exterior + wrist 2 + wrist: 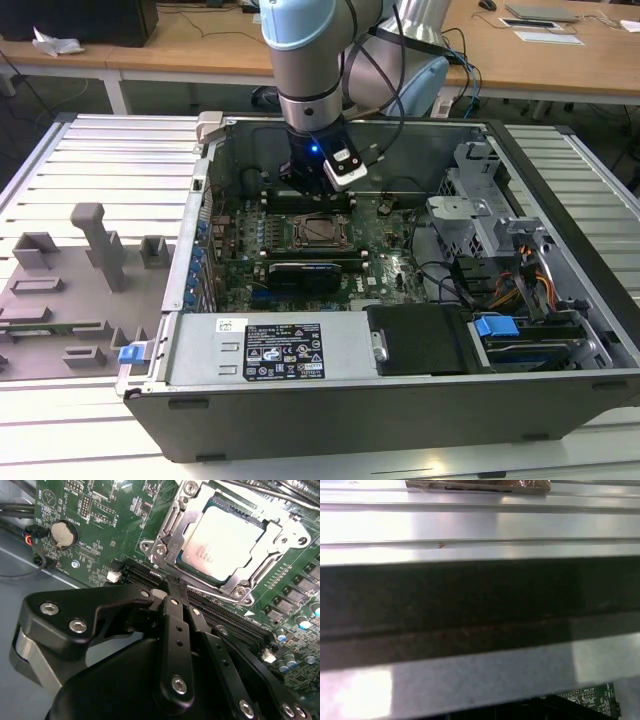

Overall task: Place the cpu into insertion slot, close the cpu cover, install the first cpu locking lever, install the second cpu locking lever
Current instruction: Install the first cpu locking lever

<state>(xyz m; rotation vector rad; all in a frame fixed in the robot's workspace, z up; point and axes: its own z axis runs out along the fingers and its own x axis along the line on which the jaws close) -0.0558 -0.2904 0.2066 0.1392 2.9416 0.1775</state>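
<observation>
The cpu (222,542) lies flat in the insertion slot (318,231), its dull silver top showing through the window of the cpu cover (172,527). The cover's grey metal frame lies down over the chip's edges. My gripper (169,587) hovers just off one side of the socket, above the long black slots, and its two black fingers (175,630) are pressed together. In the exterior view the gripper (316,192) hangs inside the open computer case, right behind the socket. The locking levers lie down along the sides of the cover.
The green motherboard (390,255) lies inside the open case (400,400). A black card (305,272) sits in front of the socket, and a coin battery (64,531) to one side. Drive cages and cables (500,270) fill the exterior view's right. A grey fixture (70,290) lies outside the case.
</observation>
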